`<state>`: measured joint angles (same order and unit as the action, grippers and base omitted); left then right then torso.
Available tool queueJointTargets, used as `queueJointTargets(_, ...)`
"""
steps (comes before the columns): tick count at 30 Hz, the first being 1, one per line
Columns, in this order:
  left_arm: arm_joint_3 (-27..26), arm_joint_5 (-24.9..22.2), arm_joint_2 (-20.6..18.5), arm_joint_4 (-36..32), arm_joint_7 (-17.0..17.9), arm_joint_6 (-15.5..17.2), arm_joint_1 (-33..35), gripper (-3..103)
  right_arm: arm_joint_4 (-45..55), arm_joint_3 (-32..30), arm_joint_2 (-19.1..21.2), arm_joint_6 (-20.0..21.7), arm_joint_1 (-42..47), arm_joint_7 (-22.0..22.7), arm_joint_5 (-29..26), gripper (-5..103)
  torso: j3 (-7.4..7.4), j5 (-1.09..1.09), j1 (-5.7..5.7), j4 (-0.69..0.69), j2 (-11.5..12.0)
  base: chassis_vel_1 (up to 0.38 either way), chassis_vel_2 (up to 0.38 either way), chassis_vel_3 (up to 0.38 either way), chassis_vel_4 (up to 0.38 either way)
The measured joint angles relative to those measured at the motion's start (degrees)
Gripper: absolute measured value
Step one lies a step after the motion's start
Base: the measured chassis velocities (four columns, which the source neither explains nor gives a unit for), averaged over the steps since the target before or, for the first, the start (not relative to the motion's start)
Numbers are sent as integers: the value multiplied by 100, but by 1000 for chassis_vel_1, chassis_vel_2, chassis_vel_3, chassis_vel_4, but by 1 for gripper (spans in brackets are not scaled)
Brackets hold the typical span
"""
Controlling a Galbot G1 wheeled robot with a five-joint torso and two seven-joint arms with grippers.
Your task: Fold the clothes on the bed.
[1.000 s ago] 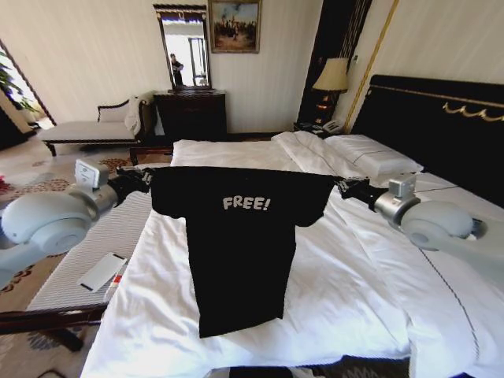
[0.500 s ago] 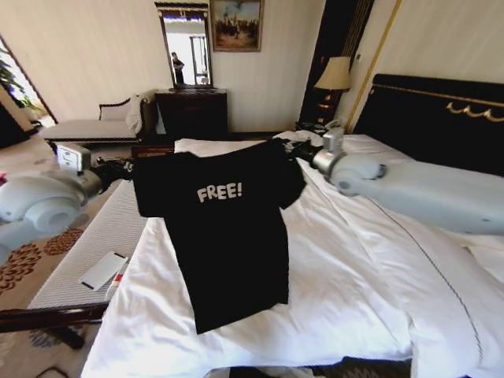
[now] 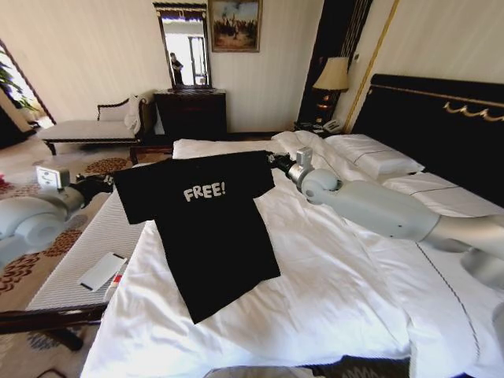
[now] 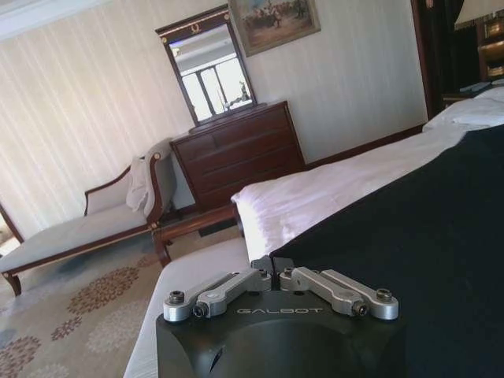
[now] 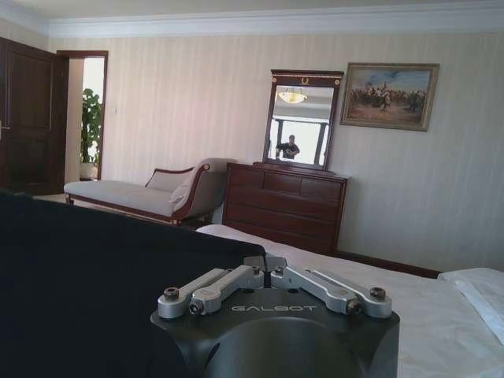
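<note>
The clothes are one black T-shirt (image 3: 209,228) with white "FREE!" lettering, stretched out by its shoulders above the bed (image 3: 339,291). Its lower hem trails onto the white duvet near the bed's left side. My left gripper (image 3: 109,181) is shut on the shirt's left shoulder, out past the bed's left edge. My right gripper (image 3: 276,161) is shut on the other shoulder, with the arm reaching across the duvet. In the left wrist view, the gripper (image 4: 272,269) pinches the black fabric (image 4: 409,236). The right wrist view shows that gripper (image 5: 265,264) closed on the cloth (image 5: 94,283).
A striped bench (image 3: 94,236) runs along the bed's left side with a white flat device (image 3: 102,271) on it. Pillows (image 3: 370,153) and the dark headboard (image 3: 441,118) lie to the right. A chaise (image 3: 87,130), dresser (image 3: 191,112) and lamp (image 3: 333,75) stand along the far wall.
Both grippers have carried the shirt to the left. The right arm has swung in across the bed, and the shirt now hangs slanted with its hem dragged leftward on the duvet.
</note>
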<state>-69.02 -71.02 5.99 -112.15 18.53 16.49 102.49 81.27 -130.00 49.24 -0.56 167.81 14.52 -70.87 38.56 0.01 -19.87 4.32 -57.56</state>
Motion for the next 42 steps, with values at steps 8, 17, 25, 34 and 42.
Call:
queueJointTargets(8,2961,211,882,453,-249,32,-2468,0,-1323,16,920,-301,103,-321,429,0,-1,1,1,-2,-1,0,0,0,0)
queueJointTargets(17,4820,427,1774,1315,-130,135,-4647,0,-2371,51,1602,-502,100,-584,465,0,0,-1,-1,-2,-1,0,0,0,0)
queueJointTargets(25,5262,488,2558,1959,-103,181,-5523,0,-2963,-34,1822,-750,100,-845,385,0,0,-1,0,1,-1,0,0,0,0)
queueJointTargets(34,5449,775,3579,2670,-50,214,-6220,0,-3778,-403,2401,-818,100,-969,353,0,0,-1,0,-2,-1,0,0,0,0)
queueJointTargets(42,5329,1181,4039,2920,-77,178,-6243,0,-3737,-46,2269,-753,101,-777,702,0,0,0,0,2,0,0,0,0,0)
